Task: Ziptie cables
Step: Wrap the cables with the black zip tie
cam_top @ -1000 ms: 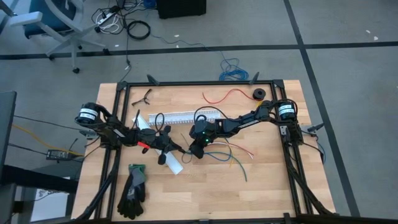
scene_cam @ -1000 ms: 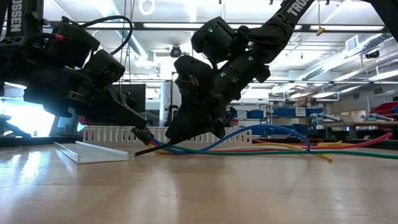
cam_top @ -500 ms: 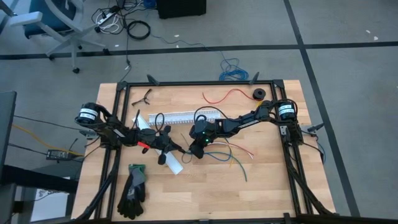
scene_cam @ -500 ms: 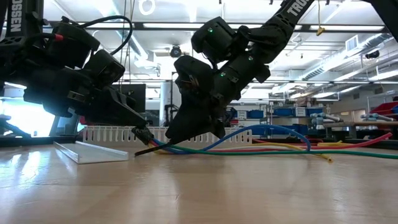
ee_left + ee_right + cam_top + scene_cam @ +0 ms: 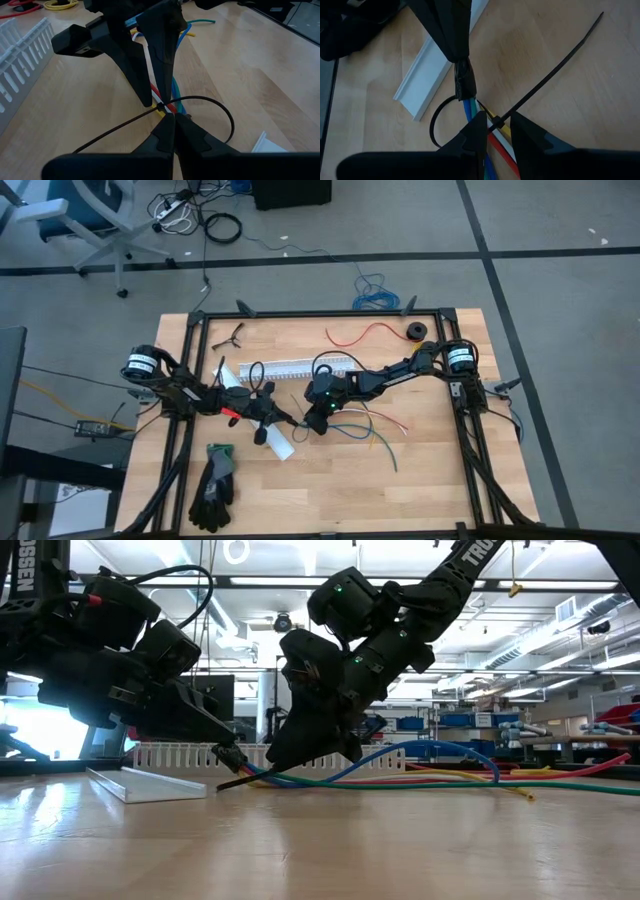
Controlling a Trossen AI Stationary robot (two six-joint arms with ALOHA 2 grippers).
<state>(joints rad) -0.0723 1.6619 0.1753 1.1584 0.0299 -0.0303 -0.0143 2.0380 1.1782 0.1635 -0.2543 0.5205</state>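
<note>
Near the middle of the wooden worktop [image 5: 420, 480], two dark robot arms meet over the cables [image 5: 372, 428], a loose bundle of thin coloured wires. The bundle's dark-sleeved end lies between the two pincers, and its free ends fan out toward the worktop's right edge. A thin black zip tie [image 5: 202, 107] is looped around the bundle near the sleeve.

The left pincer [image 5: 290, 421] reaches in from the left edge. Its fingers are pressed together on the bundle's dark-sleeved end, just short of the point where the tie crosses the wires.

The right pincer [image 5: 316, 424] comes in from the right edge and tilts down. Its fingers stand slightly apart, straddling the zip tie where it crosses the wires [image 5: 492, 131], and the tie's long tail [image 5: 555, 65] runs out past them across the wood. Whether they press on the tie cannot be told.

A white slotted channel [image 5: 300, 367] lies just beyond the arms, toward the far edge. A flat white strip [image 5: 281, 446] lies on the near side of the left pincer. A dark work glove [image 5: 214, 485] rests near the front left corner. A thin red wire [image 5: 370, 332] and a small black roll [image 5: 414, 331] lie near the far right corner.
</note>
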